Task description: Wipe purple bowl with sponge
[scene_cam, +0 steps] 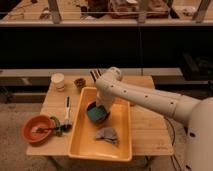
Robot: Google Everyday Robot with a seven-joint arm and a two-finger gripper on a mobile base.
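Yellow tray (121, 146) on the wooden worktop (150, 131) holds the purple bowl (89, 106) at its 11 o'clock, with a green sponge (94, 115) inside. The claw (102, 108) meets the sponge at the bowl's 2 o'clock; whether it is clenched cannot be told

Arm (150, 99) reaches left; gripper (102, 107) low, pointing down.
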